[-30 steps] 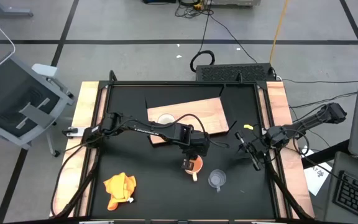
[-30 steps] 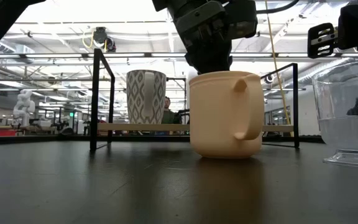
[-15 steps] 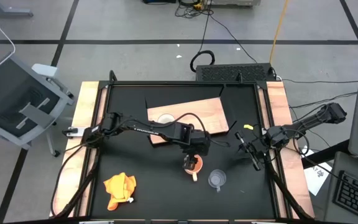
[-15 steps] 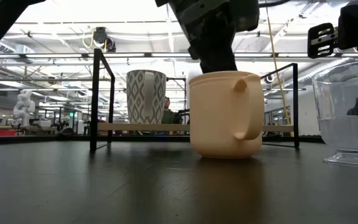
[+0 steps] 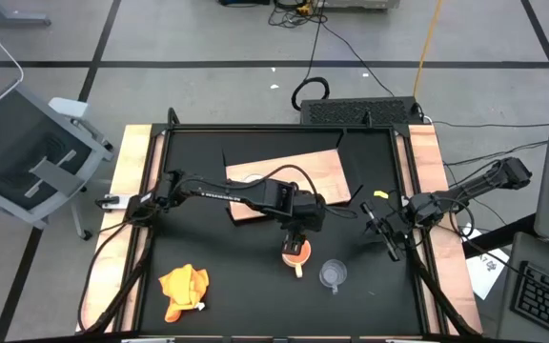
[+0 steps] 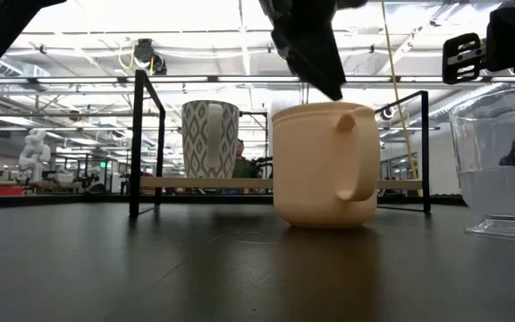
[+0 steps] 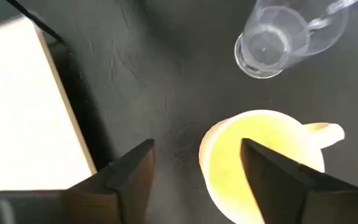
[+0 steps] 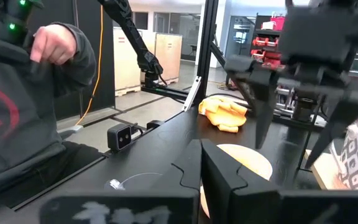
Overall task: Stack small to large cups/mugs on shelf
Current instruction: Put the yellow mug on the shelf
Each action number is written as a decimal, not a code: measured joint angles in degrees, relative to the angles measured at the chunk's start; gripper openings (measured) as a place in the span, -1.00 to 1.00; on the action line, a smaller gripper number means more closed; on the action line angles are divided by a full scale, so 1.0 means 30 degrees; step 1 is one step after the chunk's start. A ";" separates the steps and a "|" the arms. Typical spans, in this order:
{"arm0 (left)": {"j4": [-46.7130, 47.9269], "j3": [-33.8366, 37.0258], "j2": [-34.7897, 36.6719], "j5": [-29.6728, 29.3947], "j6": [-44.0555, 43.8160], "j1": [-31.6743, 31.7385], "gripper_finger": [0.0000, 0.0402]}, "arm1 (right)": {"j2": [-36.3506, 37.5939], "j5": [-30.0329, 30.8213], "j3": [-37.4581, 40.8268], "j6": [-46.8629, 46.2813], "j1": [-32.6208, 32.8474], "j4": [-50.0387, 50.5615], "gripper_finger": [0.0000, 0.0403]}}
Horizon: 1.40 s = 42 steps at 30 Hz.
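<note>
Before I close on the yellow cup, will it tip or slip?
Probably not tip: the yellow cup stands upright on a wide base. The open left end effector straddles its rim, so a thin-wall pinch might slip. Its handle could turn it.

A: The overhead camera is looking straight down, taking in the whole table (image 5: 189,238) and both arms. The low one is sitting at tabletop height, facing level into the room, very close to the yellow-orange cup (image 6: 326,165).

B: The left wrist camera is peering down onto that same cup (image 7: 260,158). The right wrist camera is looking across the table toward it (image 8: 244,158).
</note>
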<state>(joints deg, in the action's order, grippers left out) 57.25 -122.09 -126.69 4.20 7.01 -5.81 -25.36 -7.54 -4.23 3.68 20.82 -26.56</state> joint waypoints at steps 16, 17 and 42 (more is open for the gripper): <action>0.2473 -0.1018 0.0580 0.0098 0.0005 -0.0156 -0.98 | -0.0003 0.0003 0.0000 0.0000 0.0002 0.0089 -1.00; 0.2443 -0.1018 0.0847 0.0091 -0.0045 -0.0253 -0.98 | -0.0003 0.0003 0.0000 0.0000 0.0003 0.0084 -1.00; 0.3215 -0.1018 0.8368 -0.9393 -0.2104 -0.3322 -1.00 | -0.0025 -0.0003 0.0000 0.0015 0.0007 0.0450 -1.00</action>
<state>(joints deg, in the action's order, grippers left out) 66.90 -125.14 -101.59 -23.98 0.70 -15.77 -25.43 -7.55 -4.23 3.73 20.84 -25.21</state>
